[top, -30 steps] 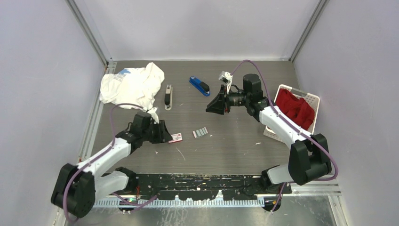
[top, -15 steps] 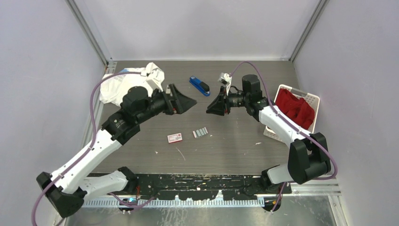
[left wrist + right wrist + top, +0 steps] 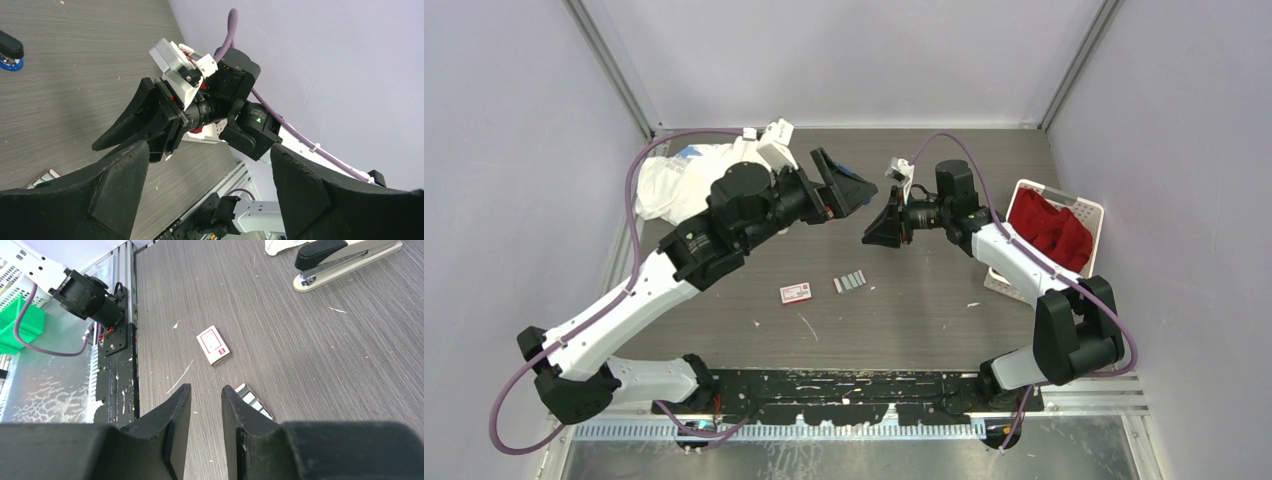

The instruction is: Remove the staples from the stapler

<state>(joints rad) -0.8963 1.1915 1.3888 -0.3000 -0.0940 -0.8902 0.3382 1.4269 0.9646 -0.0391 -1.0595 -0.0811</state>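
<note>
Top external view, near to far: loose staples (image 3: pixel 851 281) lie mid-table, a small box (image 3: pixel 796 293) just at their 9 o'clock; beyond them my right pincer (image 3: pixel 871 232) hangs empty, jaws a narrow slit apart, facing my left pincer (image 3: pixel 849 190), spread wide and empty near the blue stapler (image 3: pixel 10 52) at 12 o'clock. I judge that stapler is next: tip the left down and straddle its body squarely, keeping off the right pincer close by. Open tabletop (image 3: pixel 924 320) lies toward 6 o'clock; the basket (image 3: pixel 1089 207) bounds 3, the white cloth (image 3: pixel 674 185) 10.
</note>
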